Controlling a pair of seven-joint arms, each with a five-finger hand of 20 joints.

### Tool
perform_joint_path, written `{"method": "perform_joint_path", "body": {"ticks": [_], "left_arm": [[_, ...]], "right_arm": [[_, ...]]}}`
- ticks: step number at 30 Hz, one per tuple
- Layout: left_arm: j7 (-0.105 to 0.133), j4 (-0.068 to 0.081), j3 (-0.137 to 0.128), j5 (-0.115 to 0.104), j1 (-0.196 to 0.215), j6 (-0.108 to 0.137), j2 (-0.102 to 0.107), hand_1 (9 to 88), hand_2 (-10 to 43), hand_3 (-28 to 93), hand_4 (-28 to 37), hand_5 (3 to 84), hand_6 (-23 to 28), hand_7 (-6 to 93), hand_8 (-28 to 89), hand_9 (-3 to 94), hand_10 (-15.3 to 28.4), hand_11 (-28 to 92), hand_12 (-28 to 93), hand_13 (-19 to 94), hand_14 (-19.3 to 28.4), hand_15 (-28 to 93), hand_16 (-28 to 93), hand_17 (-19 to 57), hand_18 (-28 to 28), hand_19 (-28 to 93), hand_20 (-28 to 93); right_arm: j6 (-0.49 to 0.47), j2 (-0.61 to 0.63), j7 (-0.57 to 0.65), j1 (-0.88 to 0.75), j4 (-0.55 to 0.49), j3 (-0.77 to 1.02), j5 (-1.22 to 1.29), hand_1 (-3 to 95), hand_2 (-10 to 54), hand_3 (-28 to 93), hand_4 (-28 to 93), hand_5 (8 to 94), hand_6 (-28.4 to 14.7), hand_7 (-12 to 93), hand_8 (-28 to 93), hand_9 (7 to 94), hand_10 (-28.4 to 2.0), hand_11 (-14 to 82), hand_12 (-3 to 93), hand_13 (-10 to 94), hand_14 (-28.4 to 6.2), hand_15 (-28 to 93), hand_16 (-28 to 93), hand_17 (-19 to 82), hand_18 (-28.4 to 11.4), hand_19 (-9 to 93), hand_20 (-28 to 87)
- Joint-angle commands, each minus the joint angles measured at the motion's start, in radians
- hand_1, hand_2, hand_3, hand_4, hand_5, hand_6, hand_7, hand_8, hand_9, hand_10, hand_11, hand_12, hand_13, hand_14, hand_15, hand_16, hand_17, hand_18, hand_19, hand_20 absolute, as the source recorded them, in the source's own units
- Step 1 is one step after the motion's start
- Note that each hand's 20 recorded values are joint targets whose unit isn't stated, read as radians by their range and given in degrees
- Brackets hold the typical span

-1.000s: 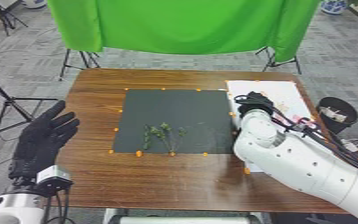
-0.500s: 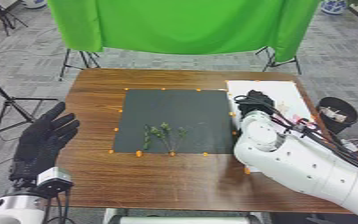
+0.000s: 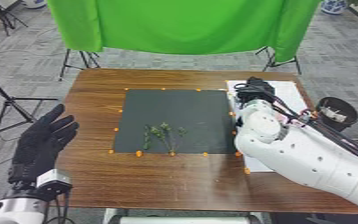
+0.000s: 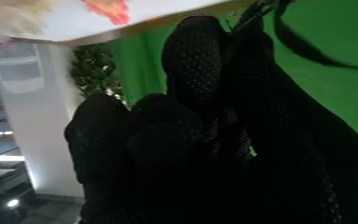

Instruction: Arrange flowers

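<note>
Green stems [image 3: 164, 128] lie on the dark mat's [image 3: 175, 107] near part. The left hand [image 3: 40, 142] spreads beside the counter's [image 3: 140, 185] left edge; the right hand [image 3: 254, 88], grip unclear, is over the white sheet [image 3: 287, 92] by the far right corner, near a pink flower [image 4: 111, 9].

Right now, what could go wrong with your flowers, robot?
My right hand is at the white sheet, near a coral-pink flower, so it might squash the petals.

The black cables along my white arm hang loose beside that sheet. They might drag something out of place.

The thin green sprigs lie loose on the dark grey mat, so a bump could scatter them.
</note>
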Motion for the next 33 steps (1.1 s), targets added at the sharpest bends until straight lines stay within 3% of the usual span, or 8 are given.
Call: {"method": "perform_joint_path", "body": {"ticks": [1, 13, 16, 19, 22, 23, 28, 33], "left_arm": [[0.038, -0.023, -0.038, -0.031, 0.069, 0.025, 0.032, 30.0, 7.4, 65, -20.8, 38.6, 10.0, 9.8, -8, 32.2, 18.8, 29, 11, 18, 23.3, 47, -11, -10.1, 20.3, 42, 7], [0.038, -0.026, -0.04, -0.027, 0.08, 0.025, 0.023, 30.0, 7.3, 65, -20.8, 38.6, 10.1, 9.8, -8, 32.2, 18.9, 29, 11, 18, 23.3, 48, -11, -10.1, 20.3, 42, 7], [0.019, -0.025, -0.039, -0.014, 0.076, 0.023, 0.013, 30.0, 7.3, 65, -20.8, 38.6, 10.1, 9.7, -8, 32.2, 18.9, 29, 11, 18, 23.3, 47, -11, -10.1, 20.4, 42, 7], [0.009, -0.025, -0.036, -0.004, 0.071, 0.02, 0.005, 30.0, 7.2, 66, -20.8, 38.6, 10.1, 9.7, -8, 32.2, 18.9, 28, 11, 18, 23.3, 47, -11, -10.1, 20.4, 42, 7], [-0.018, -0.025, -0.03, 0.015, 0.058, 0.015, -0.012, 30.2, 7.2, 65, -20.8, 38.6, 10.1, 9.6, -8, 32.3, 18.9, 29, 11, 18, 23.3, 47, -11, -10.1, 20.3, 42, 7], [-0.055, -0.024, -0.032, 0.038, 0.047, 0.006, -0.033, 30.2, 7.2, 65, -20.8, 38.6, 10.1, 9.6, -8, 32.3, 18.9, 29, 11, 18, 23.3, 47, -11, -10.1, 20.3, 42, 7], [-0.077, -0.019, -0.022, 0.054, 0.026, -0.003, -0.047, 30.1, 7.1, 66, -20.8, 38.6, 10.1, 9.7, -8, 32.2, 18.9, 29, 11, 18, 23.3, 47, -11, -10.1, 20.4, 42, 7], [-0.097, -0.016, -0.022, 0.069, 0.008, -0.011, -0.056, 30.2, 7.0, 66, -20.8, 38.6, 10.1, 9.7, -8, 32.2, 18.8, 29, 11, 18, 23.3, 47, -11, -10.1, 20.4, 42, 7]], "right_arm": [[-0.009, -0.018, -0.014, 0.006, -0.124, 0.05, -0.053, 47.8, -3.7, 83, -18, 76.3, -2.2, 39, 25, 83.8, -9.8, 45.1, 28.7, 83, -4.1, 74, 16, 60, -13.7, 93, 41], [-0.053, -0.029, -0.028, -0.12, -0.271, 0.111, -0.064, 48.4, -5.2, 83, -16, 78.5, -2.8, 36, 27, 85.4, -10.3, 43.7, 29.4, 84, -4.7, 74, 16, 61, -14.7, 93, 43], [0.014, -0.018, -0.025, -0.133, -0.261, 0.084, -0.099, 50.1, -5.6, 81, -19, 79.1, -3.3, 34, 27, 85.6, -10.7, 42.9, 29.2, 84, -5.1, 73, 16, 61, -15.1, 93, 42], [-0.069, -0.016, -0.01, -0.172, -0.269, 0.134, -0.033, 50.7, -6.0, 80, -23, 79.0, -3.6, 31, 25, 84.8, -11.5, 39.9, 29.1, 84, -6.1, 69, 15, 60, -15.9, 93, 34], [-0.154, -0.017, 0.015, -0.198, -0.254, 0.167, 0.005, 44.3, -5.6, 75, -22, 70.8, -7.1, 28, 15, 76.6, -16.6, 42.8, 22.5, 78, -9.5, 67, 13, 55, -16.7, 93, 18], [-0.155, -0.014, 0.023, -0.214, -0.251, 0.177, 0.007, 40.4, -4.4, 75, -21, 68.2, -8.5, 27, 4, 73.2, -18.3, 43.5, 21.0, 74, -11.4, 67, 12, 53, -17.0, 93, 11], [-0.229, -0.019, 0.04, -0.22, -0.221, 0.192, 0.049, 32.3, -3.8, 71, -20, 53.7, -17.9, 18, -7, 53.4, -27.1, 43.1, 17.8, 56, -20.6, 71, 8, 49, -19.0, 93, -3], [-0.24, -0.039, 0.061, -0.214, -0.166, 0.179, 0.084, 31.2, -4.0, 69, -20, 50.9, -19.7, 15, -6, 49.8, -28.3, 40.8, 17.0, 54, -21.5, 72, 6, 48, -19.6, 93, -5]]}}
